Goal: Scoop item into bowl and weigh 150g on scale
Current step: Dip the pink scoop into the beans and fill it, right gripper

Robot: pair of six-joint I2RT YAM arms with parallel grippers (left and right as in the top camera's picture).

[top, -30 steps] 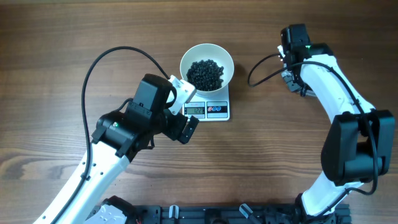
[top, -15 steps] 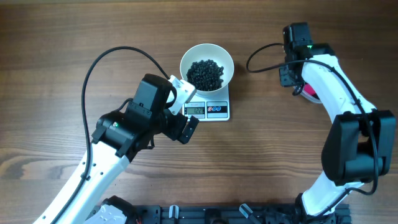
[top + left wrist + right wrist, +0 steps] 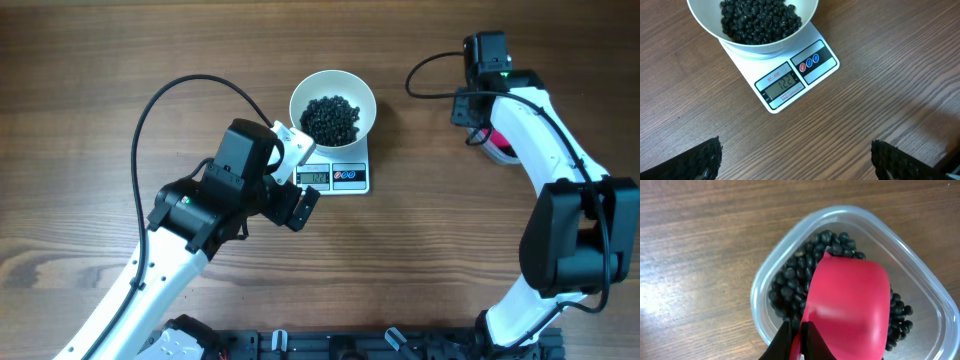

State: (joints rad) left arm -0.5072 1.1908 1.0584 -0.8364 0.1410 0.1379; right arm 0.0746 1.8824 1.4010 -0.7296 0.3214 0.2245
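Observation:
A white bowl [image 3: 297,90] holding a heap of black beans [image 3: 331,116] stands on the small white scale [image 3: 360,165]. My left gripper [image 3: 298,180] hovers open at the scale's front left corner. In the left wrist view the bowl [image 3: 705,17], the beans [image 3: 760,20] and the scale [image 3: 747,62] lie ahead of the wide-apart gripper [image 3: 797,162], and the display shows 122. To the right, my right gripper [image 3: 478,122] is shut on a red scoop [image 3: 497,143]. In its wrist view the scoop [image 3: 850,305] hangs over more beans [image 3: 787,287], gripper [image 3: 797,340] pinching its edge.
A clear plastic tub [image 3: 762,275] with rounded corners holds the loose beans under the scoop, far right of the scale. A black cable [image 3: 165,95] loops over the table behind the left arm. Bare wooden table [image 3: 430,250] lies between the arms.
The right arm has swung back and to the right, away from the bowl, carrying the red scoop over the tub. The left arm, bowl and scale have stayed put.

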